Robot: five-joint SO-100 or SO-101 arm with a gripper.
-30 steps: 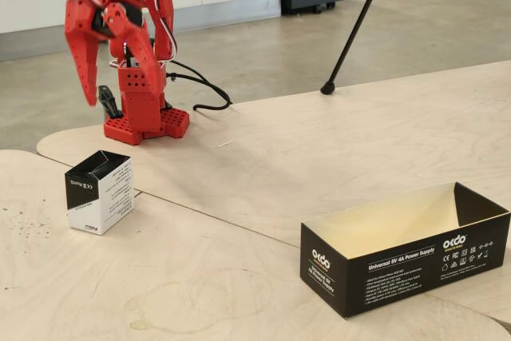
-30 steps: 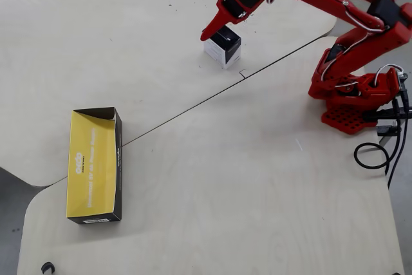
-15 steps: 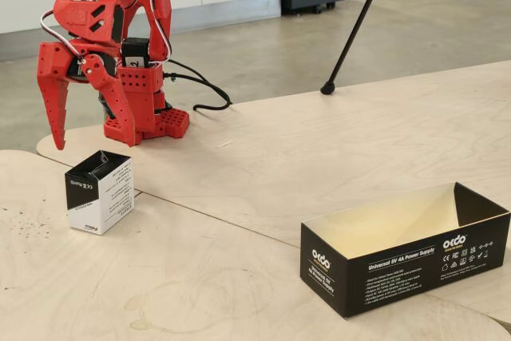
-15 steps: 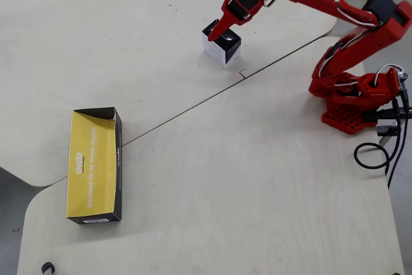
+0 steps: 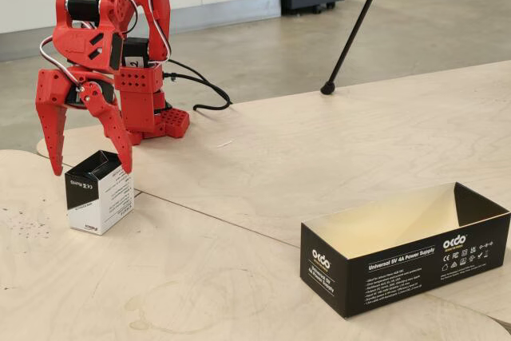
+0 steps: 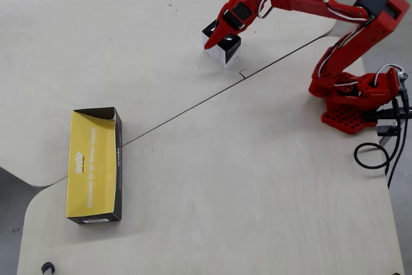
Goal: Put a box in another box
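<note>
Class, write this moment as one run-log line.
phase: reaching | gripper: open, astride white carton | carton: on table, not gripped | black box: empty, apart

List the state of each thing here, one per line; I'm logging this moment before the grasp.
gripper: open, fingers straddling the top of the small carton, not closed on it.
small white carton: upright on the table, not lifted.
long black box: open-topped, empty, resting on the table, apart from the carton.
black cable: trailing loose behind the arm's base.
</note>
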